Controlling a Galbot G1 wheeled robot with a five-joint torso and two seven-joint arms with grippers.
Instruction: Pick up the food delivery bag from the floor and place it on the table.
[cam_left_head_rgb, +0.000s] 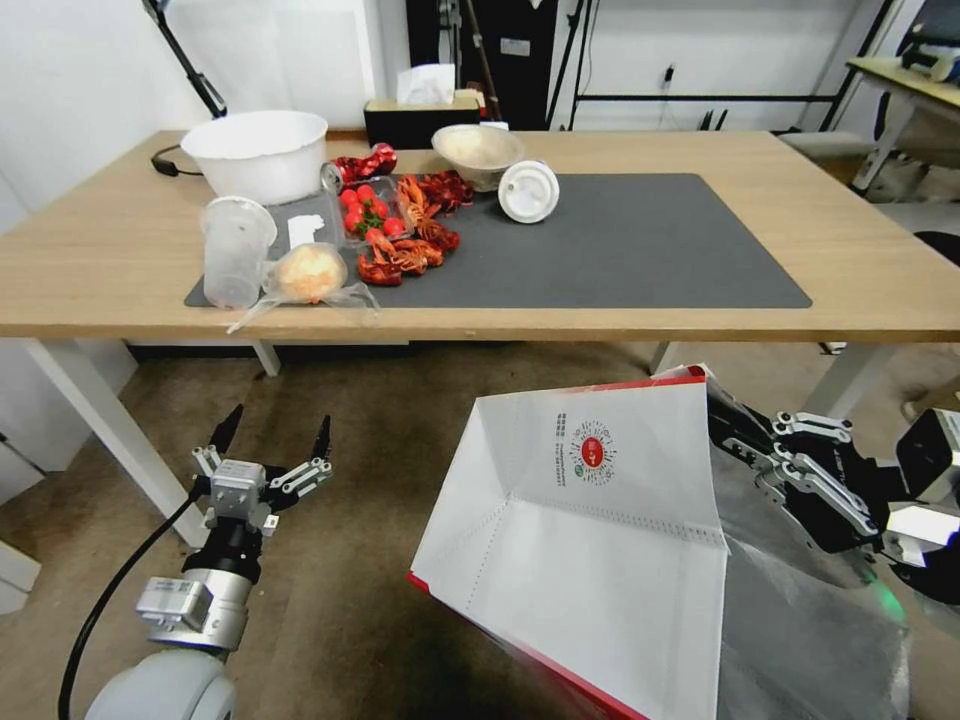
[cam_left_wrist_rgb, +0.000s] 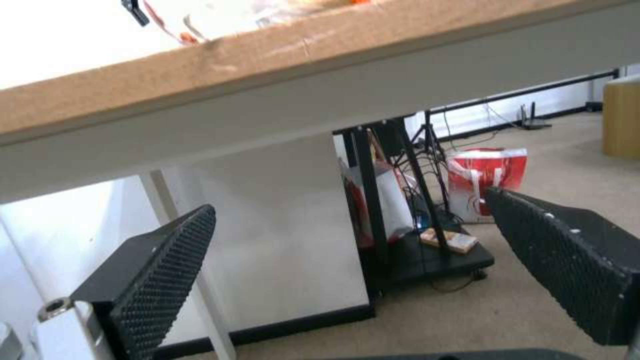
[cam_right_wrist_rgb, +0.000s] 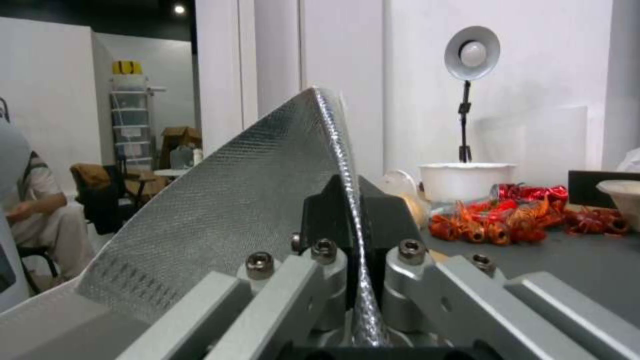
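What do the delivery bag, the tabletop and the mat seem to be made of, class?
Food delivery bag: likely matte white non-woven fabric with stitched seams; lining is shiny embossed silver foil.
Table: light wood-look top, fine grain, possibly laminate.
Mat: dark grey, matte, maybe felt or rubber.

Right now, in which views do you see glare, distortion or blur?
Head view: wide-angle lens bows the table edge. Left wrist view: bright overexposure above the tabletop, soft background beyond the left gripper. Right wrist view: the food delivery bag foil glints between the right gripper fingers.
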